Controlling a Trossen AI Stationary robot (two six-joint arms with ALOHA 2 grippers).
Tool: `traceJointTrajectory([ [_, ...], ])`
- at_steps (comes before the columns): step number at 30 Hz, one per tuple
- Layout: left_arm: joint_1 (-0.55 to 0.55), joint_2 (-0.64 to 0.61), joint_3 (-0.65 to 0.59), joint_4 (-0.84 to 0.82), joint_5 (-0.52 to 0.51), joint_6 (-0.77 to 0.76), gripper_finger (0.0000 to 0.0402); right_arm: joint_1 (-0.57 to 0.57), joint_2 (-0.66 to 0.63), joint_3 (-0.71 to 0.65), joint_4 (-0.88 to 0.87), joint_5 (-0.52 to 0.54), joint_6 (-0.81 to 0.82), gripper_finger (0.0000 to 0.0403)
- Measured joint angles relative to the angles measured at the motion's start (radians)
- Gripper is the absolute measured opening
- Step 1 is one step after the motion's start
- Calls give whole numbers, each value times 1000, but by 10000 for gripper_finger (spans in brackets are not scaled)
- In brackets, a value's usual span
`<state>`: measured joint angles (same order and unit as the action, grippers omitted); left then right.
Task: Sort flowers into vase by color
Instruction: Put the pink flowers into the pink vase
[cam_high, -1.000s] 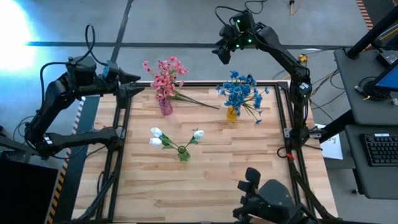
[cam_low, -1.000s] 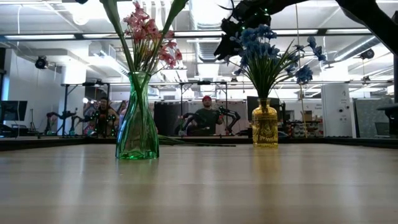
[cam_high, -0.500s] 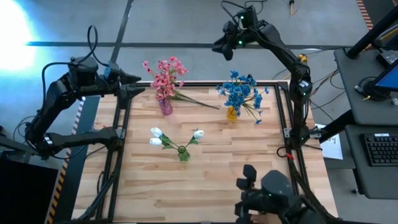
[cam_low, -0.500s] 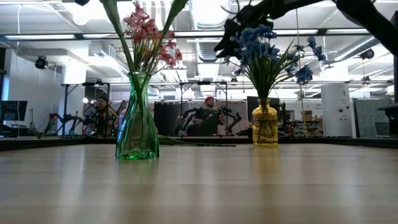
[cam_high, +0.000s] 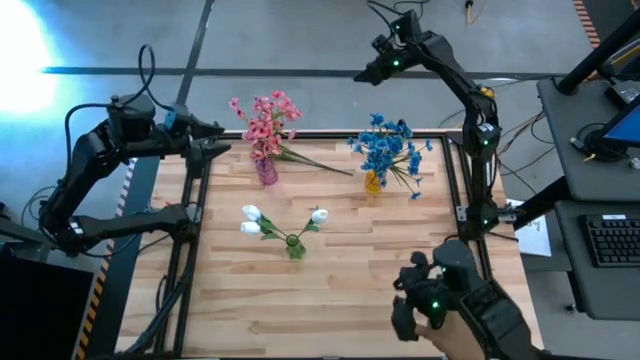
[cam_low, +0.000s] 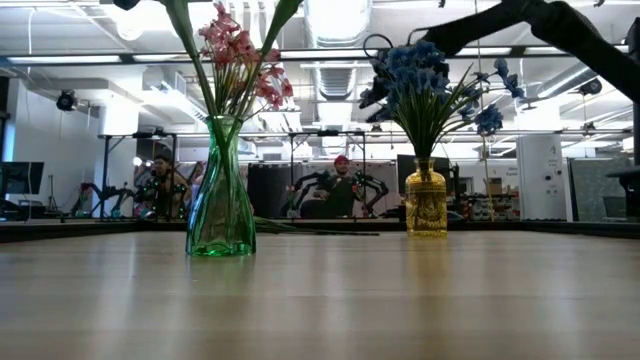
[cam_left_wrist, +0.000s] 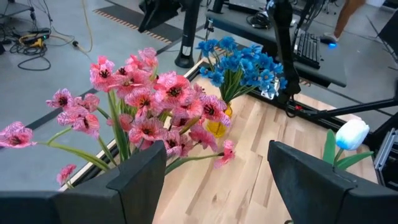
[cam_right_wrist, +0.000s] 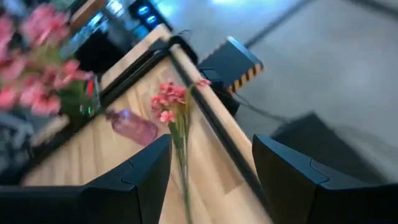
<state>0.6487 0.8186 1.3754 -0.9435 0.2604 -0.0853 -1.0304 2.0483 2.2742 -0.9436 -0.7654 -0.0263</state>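
Now the left end effector (cam_high: 221, 138) hangs at the far left corner of the bench (cam_high: 330, 300). Its two fingers are wide apart and nothing is in them. It points at the pink flowers (cam_high: 265, 118), which are just in front of it. The left arm runs back off the left side of the bench.

The right end effector (cam_high: 364, 74) is up high, out past the far edge of the bench, over the floor. Its fingers are partly spread. From above, it looks empty. In the right wrist view a thin stem shows in the gap between the fingers, but that view is blurry. It is probably the loose pink sprig (cam_high: 312, 164) that lies flat on the bench, well apart from this end effector. The right arm goes from there down the right side of the bench.

The pink flowers stand in a small pink vase (cam_high: 266, 172) at the far left of the bench. The loose pink sprig lies just beside that vase, with its stem pointing at the blue flowers (cam_high: 385, 146). The blue flowers stand in a yellow vase (cam_high: 373, 183) at the far right. The white flowers (cam_high: 250, 214) stand in a green vase (cam_high: 295, 247) near the middle of the bench, closer to the front.

In the low view, two people (cam_low: 338, 186) sit in the room behind the bench.
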Motion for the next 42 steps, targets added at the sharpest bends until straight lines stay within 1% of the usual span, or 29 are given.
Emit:
traceJointTrajectory([
  [1,0,-4,0,0,0,0,268,-8,0,0,-9,7,46,215],
  [3,0,-12,0,0,0,-1,268,-18,1,0,-36,7,77,215],
  [6,0,-25,0,0,-11,8,268,-21,1,-5,-88,6,31,215],
  [8,0,-34,-2,0,-13,14,268,-19,1,-21,-86,4,23,215],
  [11,0,-45,-3,0,-14,18,268,-7,1,-66,-2,-13,70,215],
  [14,0,-54,-3,0,-16,19,268,7,1,-118,97,-73,141,215],
  [16,0,-59,-3,0,-16,19,268,17,1,-143,134,-97,149,215],
  [22,0,-68,-3,0,-16,20,268,40,2,-189,178,-106,132,215],
  [30,0,-67,-3,0,-16,20,268,81,2,-224,179,-105,9,215],
  [37,0,-69,-3,0,-17,17,268,75,2,-236,180,-106,-18,215],
  [42,0,-69,-3,0,-17,17,268,87,2,-297,234,-109,-16,215],
])
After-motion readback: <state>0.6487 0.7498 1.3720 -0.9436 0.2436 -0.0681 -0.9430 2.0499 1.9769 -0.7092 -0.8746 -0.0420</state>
